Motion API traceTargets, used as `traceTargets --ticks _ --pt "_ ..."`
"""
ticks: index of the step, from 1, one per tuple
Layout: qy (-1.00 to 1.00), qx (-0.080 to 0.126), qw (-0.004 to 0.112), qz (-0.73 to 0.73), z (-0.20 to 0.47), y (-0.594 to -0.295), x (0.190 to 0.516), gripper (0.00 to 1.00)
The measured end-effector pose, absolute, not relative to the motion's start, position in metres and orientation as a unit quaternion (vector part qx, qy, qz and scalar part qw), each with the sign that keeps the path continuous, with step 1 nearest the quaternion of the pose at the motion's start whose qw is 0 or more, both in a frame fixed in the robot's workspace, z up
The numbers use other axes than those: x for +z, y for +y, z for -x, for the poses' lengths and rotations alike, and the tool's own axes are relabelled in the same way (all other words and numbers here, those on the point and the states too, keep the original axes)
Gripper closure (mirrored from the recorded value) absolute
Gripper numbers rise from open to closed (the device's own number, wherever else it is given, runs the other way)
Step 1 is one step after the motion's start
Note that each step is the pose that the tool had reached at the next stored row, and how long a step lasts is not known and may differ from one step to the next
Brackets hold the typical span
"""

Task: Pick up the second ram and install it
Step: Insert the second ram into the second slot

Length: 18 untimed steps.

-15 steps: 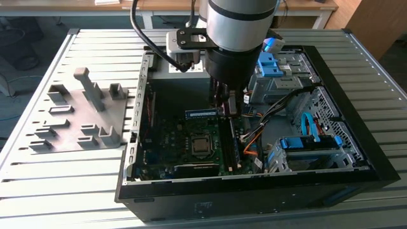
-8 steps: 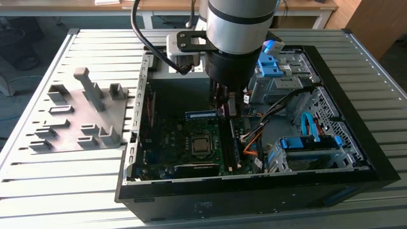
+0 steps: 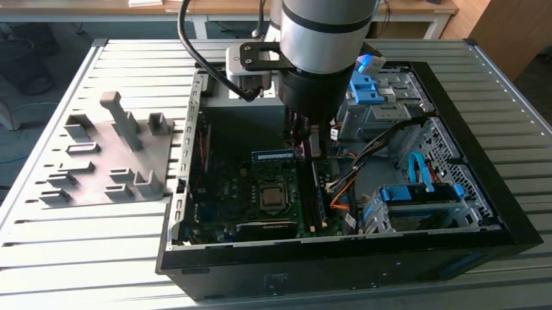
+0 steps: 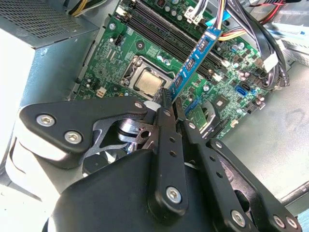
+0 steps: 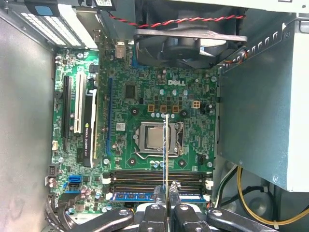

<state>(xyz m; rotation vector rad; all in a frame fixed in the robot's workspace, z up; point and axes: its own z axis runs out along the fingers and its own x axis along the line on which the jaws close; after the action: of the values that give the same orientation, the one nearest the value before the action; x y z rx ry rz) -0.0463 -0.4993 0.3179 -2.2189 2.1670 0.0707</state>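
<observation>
Inside the open computer case (image 3: pixel 345 271), above the motherboard (image 5: pixel 145 96), my pincer (image 4: pixel 170 101) is pinched tight around the middle of the second ram (image 4: pixel 194 59), stick hanging over the processor (image 5: pixel 153 137). Grey fixture plate (image 3: pixel 95 174) sits on the surface (image 3: pixel 69 258) outside, on the exterior view's left.

An open black computer case (image 3: pixel 345 271) lies on the slatted bench (image 3: pixel 518 129), its green motherboard (image 3: pixel 224 200) exposed. A grey fixture plate (image 3: pixel 99 184) rests at the exterior view's left; blue drive brackets (image 3: pixel 366 87) sit upper right of centre.
</observation>
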Motion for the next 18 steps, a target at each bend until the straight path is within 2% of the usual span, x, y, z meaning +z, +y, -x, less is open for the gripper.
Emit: traceTargets --ticks 18 --pt "0.756 0.021 0.021 0.653 0.0463 -0.4993 0.3176 0.86"
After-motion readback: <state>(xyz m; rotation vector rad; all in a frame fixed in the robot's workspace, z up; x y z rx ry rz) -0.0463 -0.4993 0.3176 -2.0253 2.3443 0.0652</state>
